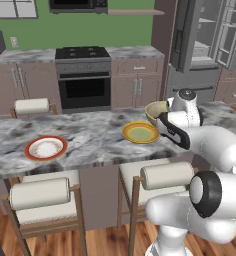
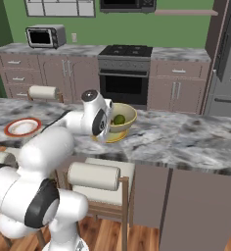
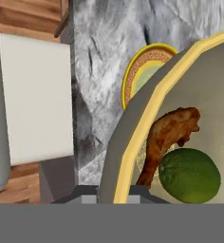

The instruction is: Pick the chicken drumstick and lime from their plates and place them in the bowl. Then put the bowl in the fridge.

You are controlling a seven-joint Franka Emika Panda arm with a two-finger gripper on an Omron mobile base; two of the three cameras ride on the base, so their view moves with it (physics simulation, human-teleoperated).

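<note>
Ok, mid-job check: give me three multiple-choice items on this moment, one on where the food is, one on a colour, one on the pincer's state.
1. Where are the chicken drumstick and lime?
A. on the plates
B. in the bowl
C. in the fridge

2. What colour is the rim of the empty plate at the far end of the counter?
A. orange-red
B. blue
C. black

3. How is the pincer?
A. wide open
B. shut on the bowl
C. shut on the lime

Answers: 1 B, the hand view shows both lying inside it. 2 A, seen in the left base view. 3 B, its tips clamp the bowl's rim.
</note>
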